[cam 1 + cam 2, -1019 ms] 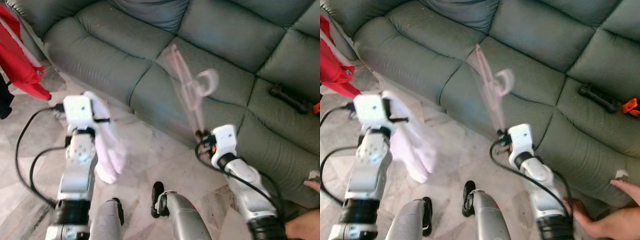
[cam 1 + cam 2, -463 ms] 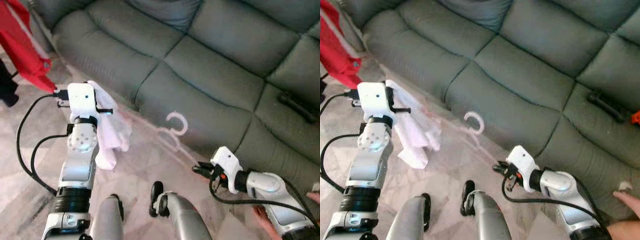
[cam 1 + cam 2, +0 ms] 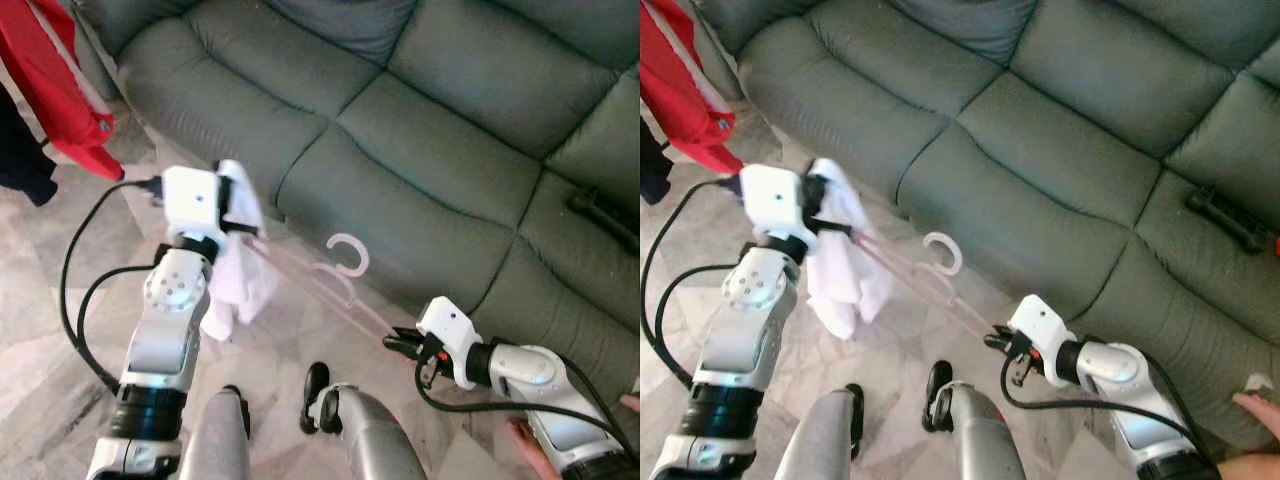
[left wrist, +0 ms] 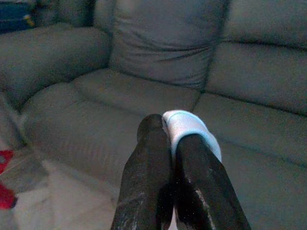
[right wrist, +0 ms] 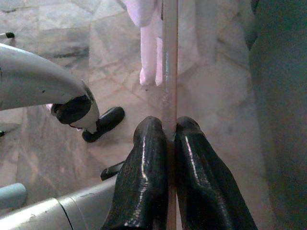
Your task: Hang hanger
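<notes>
My right hand (image 3: 392, 343) is clamped on one end of the pink hanger (image 3: 310, 275). Its long axis runs from there up and left to my left hand (image 3: 245, 205), which pinches a white cloth (image 3: 236, 285), not yet on the hanger's far end. The hook (image 3: 349, 254) points toward the sofa (image 3: 420, 130). The right wrist view shows the bar pinched between my fingers (image 5: 139, 172); the left wrist view shows cloth (image 4: 184, 127).
</notes>
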`<state>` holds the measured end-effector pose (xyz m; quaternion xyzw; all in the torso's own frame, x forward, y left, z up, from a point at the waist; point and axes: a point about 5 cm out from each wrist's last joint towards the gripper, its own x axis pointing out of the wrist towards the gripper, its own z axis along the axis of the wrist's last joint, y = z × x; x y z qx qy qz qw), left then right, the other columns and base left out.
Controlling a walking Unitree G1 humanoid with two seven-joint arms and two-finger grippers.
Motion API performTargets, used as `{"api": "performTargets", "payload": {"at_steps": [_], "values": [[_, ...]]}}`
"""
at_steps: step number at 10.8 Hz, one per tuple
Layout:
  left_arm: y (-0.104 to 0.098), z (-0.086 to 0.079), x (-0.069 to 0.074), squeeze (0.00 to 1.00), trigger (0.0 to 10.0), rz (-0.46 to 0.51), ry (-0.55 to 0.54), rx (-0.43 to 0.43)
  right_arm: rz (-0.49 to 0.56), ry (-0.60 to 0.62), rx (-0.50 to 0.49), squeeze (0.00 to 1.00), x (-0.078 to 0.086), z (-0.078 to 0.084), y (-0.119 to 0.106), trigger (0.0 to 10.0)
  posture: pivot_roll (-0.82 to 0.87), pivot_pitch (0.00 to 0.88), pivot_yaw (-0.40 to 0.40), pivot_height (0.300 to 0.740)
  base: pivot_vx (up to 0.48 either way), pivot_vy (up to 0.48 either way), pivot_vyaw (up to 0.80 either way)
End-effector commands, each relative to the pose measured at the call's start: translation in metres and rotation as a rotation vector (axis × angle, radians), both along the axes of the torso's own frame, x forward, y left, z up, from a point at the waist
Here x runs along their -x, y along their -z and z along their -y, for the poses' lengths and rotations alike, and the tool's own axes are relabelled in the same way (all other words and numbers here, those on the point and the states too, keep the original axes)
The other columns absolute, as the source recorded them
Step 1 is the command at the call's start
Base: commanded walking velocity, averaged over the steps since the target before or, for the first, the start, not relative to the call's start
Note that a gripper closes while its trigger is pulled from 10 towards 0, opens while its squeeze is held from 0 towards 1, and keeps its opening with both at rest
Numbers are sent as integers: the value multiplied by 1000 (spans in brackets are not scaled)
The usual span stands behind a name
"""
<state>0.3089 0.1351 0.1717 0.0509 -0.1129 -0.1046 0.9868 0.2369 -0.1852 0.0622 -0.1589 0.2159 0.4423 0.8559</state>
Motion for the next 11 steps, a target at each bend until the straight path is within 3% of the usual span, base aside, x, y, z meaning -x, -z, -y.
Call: {"api": "performTargets", "payload": {"at_steps": [1, 3, 6, 8, 9, 11], "values": [[-12, 10, 7, 0, 10000, 62, 85, -7, -8, 18, 26, 0, 2, 7, 4, 10000, 21, 294, -86, 740, 0, 0, 0], [-14, 13, 10, 0, 10000, 72, 119, -39, 42, 93, 37, 0, -7, 10, 3, 10000, 21, 297, -88, 740, 0, 0, 0], [-47, 25, 14, 0, 10000, 114, 208, 94, 72, 583, -74, 0, -39, 40, 5, 10000, 30, 303, -98, 740, 0, 0, 0], [-52, 21, 9, 0, 10000, 112, 131, 114, 103, 748, -113, 0, -51, 48, 2, 10000, 30, 303, -98, 740, 0, 0, 0], [-60, 28, 13, 0, 10000, 88, 161, 192, 38, 863, -154, 0, -51, 52, 12, 10000, 29, 305, -99, 740, 0, 0, 0], [-64, 38, 16, 0, 10000, 61, 232, 241, -94, 1024, -202, 0, -44, 65, 27, 10000, 28, 308, -99, 740, 0, 0, 0]]}}
